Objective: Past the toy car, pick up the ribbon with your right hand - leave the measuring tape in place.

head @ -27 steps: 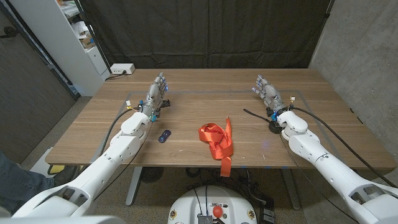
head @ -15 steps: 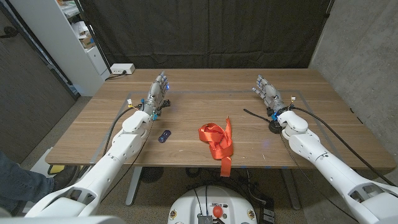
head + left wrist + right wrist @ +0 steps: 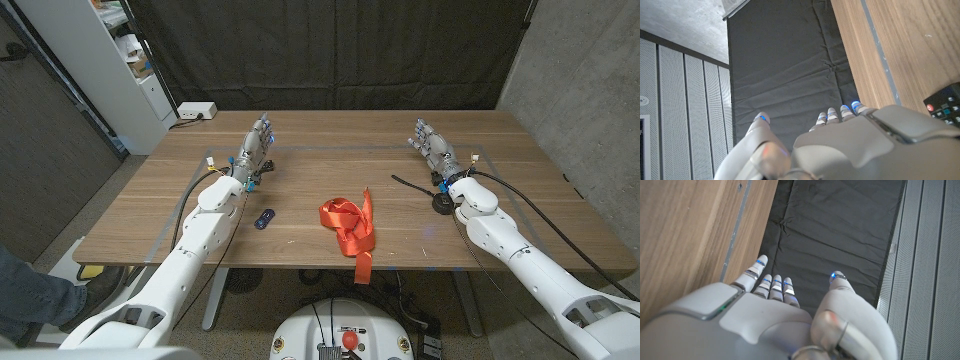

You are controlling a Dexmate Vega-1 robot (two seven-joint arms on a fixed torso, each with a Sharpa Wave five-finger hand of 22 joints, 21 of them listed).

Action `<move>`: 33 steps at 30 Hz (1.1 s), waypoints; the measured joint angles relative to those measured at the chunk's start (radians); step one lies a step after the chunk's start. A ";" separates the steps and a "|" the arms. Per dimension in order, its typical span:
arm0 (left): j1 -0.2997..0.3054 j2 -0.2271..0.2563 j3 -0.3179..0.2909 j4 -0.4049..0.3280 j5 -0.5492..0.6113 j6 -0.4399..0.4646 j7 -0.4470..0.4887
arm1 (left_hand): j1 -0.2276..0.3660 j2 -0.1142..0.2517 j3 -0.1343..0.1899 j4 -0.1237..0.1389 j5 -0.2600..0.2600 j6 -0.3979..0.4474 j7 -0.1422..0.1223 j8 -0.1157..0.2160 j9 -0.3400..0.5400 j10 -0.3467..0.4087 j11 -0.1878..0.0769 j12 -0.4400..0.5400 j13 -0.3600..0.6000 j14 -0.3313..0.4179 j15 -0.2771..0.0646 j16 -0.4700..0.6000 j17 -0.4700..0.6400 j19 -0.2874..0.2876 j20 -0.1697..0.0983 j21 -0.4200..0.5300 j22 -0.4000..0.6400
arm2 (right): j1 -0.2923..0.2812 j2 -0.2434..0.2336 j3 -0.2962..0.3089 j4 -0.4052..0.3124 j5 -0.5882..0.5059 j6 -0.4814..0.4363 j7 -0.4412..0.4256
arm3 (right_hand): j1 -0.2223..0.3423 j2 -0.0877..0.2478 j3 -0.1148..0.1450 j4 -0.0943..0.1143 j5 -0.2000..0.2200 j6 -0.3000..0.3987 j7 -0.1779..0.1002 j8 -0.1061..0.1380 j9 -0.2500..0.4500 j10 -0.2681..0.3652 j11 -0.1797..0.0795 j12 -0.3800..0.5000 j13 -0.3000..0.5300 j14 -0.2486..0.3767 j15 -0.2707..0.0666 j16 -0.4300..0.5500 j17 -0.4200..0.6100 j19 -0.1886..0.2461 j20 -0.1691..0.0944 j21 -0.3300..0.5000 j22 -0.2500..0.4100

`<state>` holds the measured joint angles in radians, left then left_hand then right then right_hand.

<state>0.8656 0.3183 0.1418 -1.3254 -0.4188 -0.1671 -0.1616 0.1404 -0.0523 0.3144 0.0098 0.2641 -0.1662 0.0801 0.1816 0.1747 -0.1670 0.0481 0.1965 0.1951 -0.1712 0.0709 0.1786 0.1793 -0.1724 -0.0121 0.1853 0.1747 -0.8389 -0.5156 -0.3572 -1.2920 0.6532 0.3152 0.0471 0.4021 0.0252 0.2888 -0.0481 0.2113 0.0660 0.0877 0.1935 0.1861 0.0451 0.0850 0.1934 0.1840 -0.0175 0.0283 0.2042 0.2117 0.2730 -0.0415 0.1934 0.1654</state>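
Observation:
An orange-red ribbon (image 3: 346, 228) lies crumpled near the table's front edge, one tail hanging toward the edge. A small blue toy car (image 3: 264, 218) sits to its left. A black round measuring tape (image 3: 439, 206) lies to the ribbon's right, with a dark strip pulled out toward the back left. My right hand (image 3: 434, 148) is raised behind the tape with its fingers stretched out and holds nothing; the right wrist view shows its palm (image 3: 775, 322). My left hand (image 3: 255, 150) stands behind the car, fingers extended and empty, and its palm (image 3: 845, 147) shows in the left wrist view.
A black remote control (image 3: 946, 103) lies on the wood by my left hand. A white power strip (image 3: 195, 112) sits at the table's back left corner. Black curtain hangs behind the table (image 3: 330, 150); a white shelf stands at the far left.
Both hands have shifted slightly toward the table's back, the left turning a little more upright. The ribbon, car and tape have not moved.

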 measured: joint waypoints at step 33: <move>0.006 -0.053 -0.053 -0.024 0.074 0.046 -0.065 | 0.009 0.009 0.003 -0.003 -0.007 0.000 0.000 0.004 0.000 0.000 0.000 0.004 0.000 0.000 0.000 0.003 0.000 0.004 0.004 0.000 0.000 | -0.070 -0.025 0.008 -0.088 -0.029 0.090 0.011 | 0.007 0.007 0.011 -0.011 0.008 0.025 -0.004 0.008 0.000 0.025 -0.001 0.008 0.000 0.027 -0.005 0.008 -0.003 0.023 -0.001 0.000 0.000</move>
<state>0.8711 0.2657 0.0885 -1.3493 -0.3446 -0.1216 -0.2267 0.1495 -0.0432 0.3175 0.0067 0.2573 -0.1662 0.0801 0.1855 0.1746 -0.1670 0.0481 0.2003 0.1953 -0.1711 0.0710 0.1813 0.1792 -0.1686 -0.0085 0.1853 0.1745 -0.9091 -0.5405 -0.3491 -1.3802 0.6238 0.4057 0.0583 0.4089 0.0321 0.3000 -0.0593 0.2191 0.0914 0.0838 0.2013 0.1863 0.0698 0.0842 0.2012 0.1838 0.0092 0.0231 0.2117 0.2092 0.2957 -0.0428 0.1934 0.1653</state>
